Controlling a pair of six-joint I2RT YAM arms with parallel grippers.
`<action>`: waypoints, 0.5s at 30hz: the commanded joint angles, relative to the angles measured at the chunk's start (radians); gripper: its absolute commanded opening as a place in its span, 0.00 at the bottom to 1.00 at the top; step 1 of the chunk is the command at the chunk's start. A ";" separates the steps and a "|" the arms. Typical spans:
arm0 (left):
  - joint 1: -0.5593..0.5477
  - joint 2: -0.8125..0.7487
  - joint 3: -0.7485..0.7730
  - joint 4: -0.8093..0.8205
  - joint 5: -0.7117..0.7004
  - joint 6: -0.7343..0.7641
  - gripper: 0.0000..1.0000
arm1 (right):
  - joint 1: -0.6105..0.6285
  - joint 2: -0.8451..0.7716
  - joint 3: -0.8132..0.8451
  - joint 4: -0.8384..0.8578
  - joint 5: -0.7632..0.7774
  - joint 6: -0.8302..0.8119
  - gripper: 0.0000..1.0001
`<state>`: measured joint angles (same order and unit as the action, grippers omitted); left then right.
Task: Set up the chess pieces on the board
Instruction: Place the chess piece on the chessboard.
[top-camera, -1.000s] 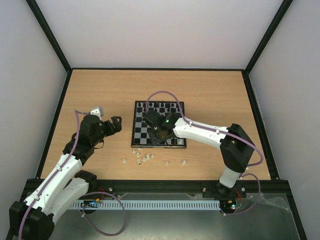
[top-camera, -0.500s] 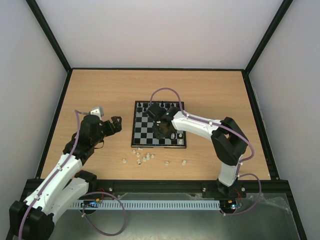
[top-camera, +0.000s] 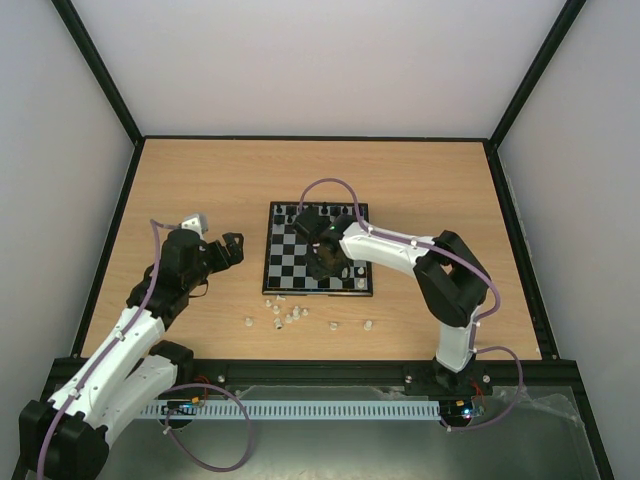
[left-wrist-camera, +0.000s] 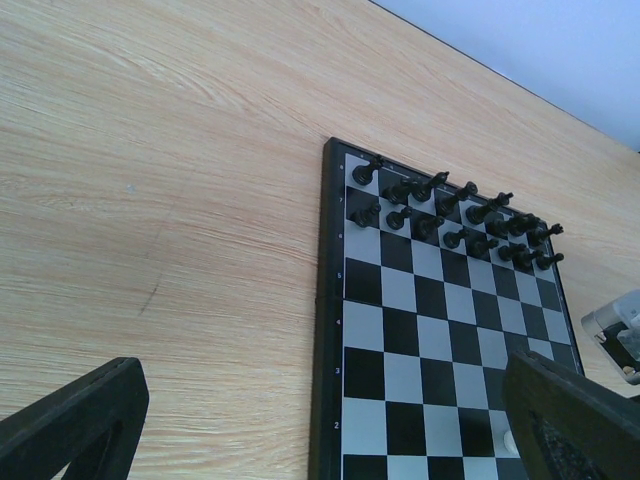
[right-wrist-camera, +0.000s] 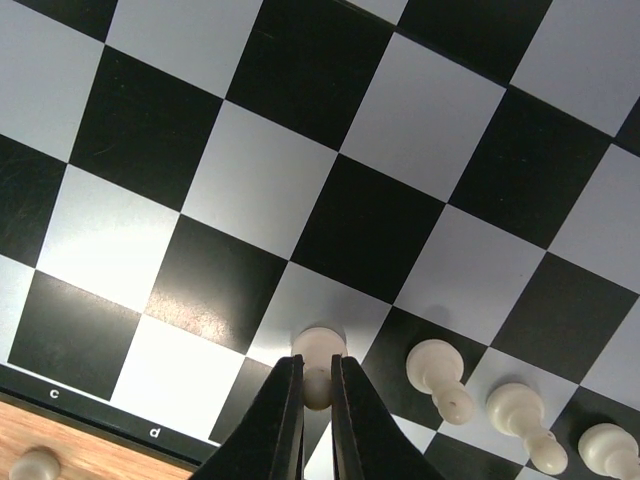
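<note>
One white piece (right-wrist-camera: 320, 347) is pinched in the right gripper (right-wrist-camera: 316, 372), jaws clamped tight on it, low over the board (top-camera: 269, 262) near its 6 o'clock edge; honestly can't tell if it's touching the square. Three more white pieces (right-wrist-camera: 437, 366) stand in a line toward 3 o'clock from it, on the same side of the board. The rest of the cream chess pieces (top-camera: 290, 315) lie scattered on the table (top-camera: 200, 180) just off the board's 6 o'clock edge; black pieces (top-camera: 320, 212) fill the 12 o'clock side. The left gripper (top-camera: 215, 238) sits out at the board's 9 o'clock over bare wood, jaws spread wide, nothing in them.
</note>
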<state>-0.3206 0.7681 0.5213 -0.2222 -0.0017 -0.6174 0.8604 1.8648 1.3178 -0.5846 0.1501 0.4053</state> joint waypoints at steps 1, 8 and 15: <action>0.001 0.006 -0.002 0.012 -0.006 0.001 0.99 | -0.012 0.017 0.029 -0.029 -0.004 -0.014 0.07; 0.000 0.007 0.001 0.012 -0.006 0.004 1.00 | -0.017 0.028 0.037 -0.027 -0.006 -0.019 0.07; 0.001 0.010 0.001 0.013 -0.004 0.001 0.99 | -0.019 0.037 0.041 -0.027 -0.010 -0.020 0.11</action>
<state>-0.3206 0.7746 0.5213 -0.2218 -0.0013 -0.6174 0.8482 1.8805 1.3342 -0.5789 0.1467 0.3992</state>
